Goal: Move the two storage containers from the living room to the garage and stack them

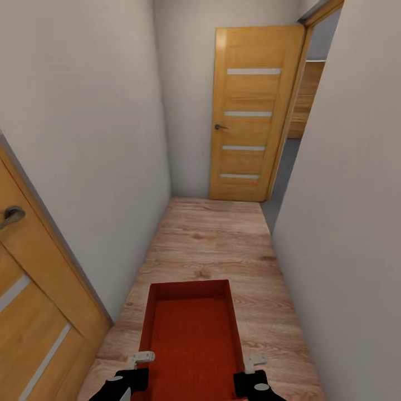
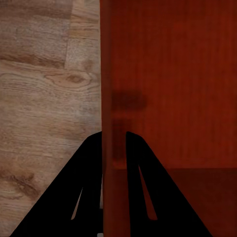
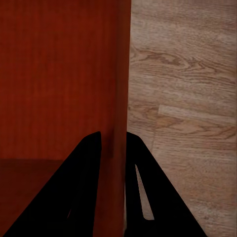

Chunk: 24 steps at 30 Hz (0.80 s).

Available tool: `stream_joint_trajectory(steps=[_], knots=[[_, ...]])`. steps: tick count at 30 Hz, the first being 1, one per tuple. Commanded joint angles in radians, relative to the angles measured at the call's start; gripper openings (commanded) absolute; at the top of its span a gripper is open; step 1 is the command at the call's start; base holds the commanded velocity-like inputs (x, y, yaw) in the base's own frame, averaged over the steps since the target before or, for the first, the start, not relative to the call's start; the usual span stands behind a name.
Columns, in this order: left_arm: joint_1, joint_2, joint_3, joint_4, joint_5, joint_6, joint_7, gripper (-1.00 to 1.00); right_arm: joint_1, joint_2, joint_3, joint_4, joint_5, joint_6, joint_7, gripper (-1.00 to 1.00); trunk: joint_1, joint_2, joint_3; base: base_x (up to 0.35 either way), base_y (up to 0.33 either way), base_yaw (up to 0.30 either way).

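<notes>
Container: one orange-red storage container, open-topped and rectangular with thin walls and a ribbed base, carried low over the hallway.
Left gripper: black fingers pinching the left wall.
Right gripper: pinching the right wall.
Floor: pale wood-grain planks.
Door: honey-coloured wood with frosted strips, ajar.

— Do we find any writing, label, brand or number here?

— None that we can read. The orange-red rectangular open bin has plain walls and a bare ribbed bottom.

— And the light wooden door with four pale glass strips?

— We see only strips and a dark handle on it, no sign. The pale walls carry nothing legible either.
</notes>
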Motion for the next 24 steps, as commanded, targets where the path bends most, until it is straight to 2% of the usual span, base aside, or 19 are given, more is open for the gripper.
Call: stream_joint_trajectory(steps=[1,24], knots=[[0.000,0.002,0.003,-0.006,-0.012,0.007,0.010,-1.00,-0.001,-0.019,-0.009,0.012,-0.019,-0.005,-0.005,-1.00,0.001,-0.001,-0.001,0.325,0.000,0.000],[0.000,0.002,0.003,-0.006,-0.012,0.007,0.010,-1.00,-0.001,-0.019,-0.009,0.013,-0.019,-0.005,-0.005,-1.00,0.001,-0.001,-0.001,0.325,0.000,0.000]])
